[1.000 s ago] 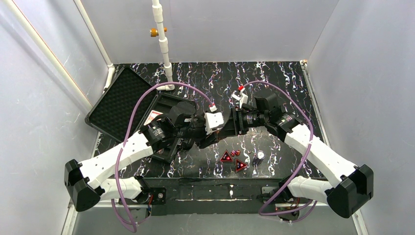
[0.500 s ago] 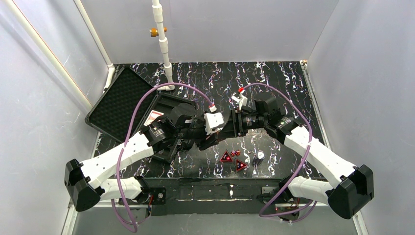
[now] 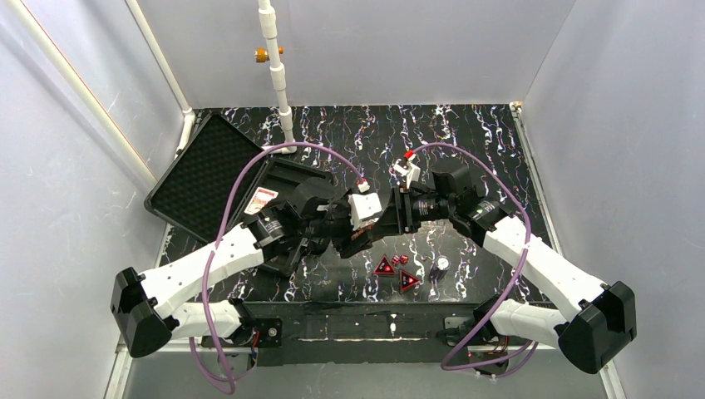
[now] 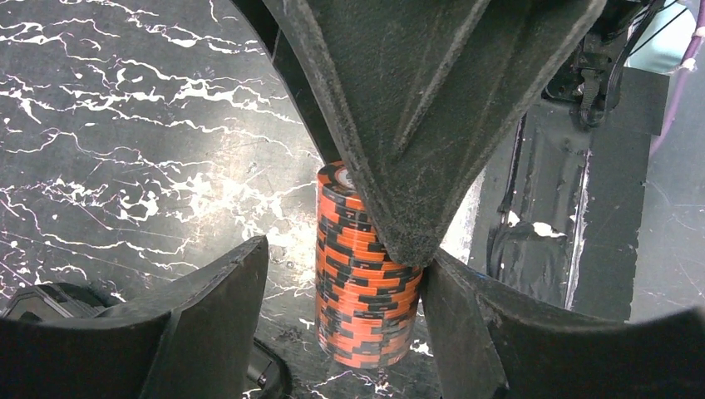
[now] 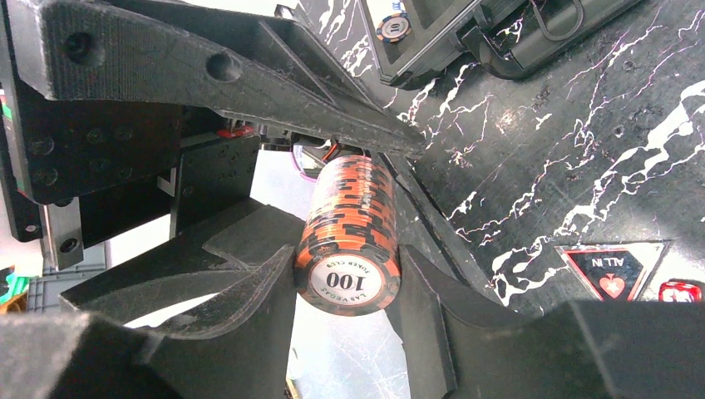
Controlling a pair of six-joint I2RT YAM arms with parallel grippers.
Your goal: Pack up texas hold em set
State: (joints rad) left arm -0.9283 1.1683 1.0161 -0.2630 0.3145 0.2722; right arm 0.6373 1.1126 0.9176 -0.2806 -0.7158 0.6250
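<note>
The right gripper [image 5: 342,253] has its jaws closed on the orange chip stack [image 5: 349,216], at the middle of the table [image 3: 465,141]. The left gripper [image 4: 342,249] stands around the same stack with wider jaws, one finger [image 4: 224,291] apart from it. The open case [image 3: 204,170] lies at the far left.
</note>
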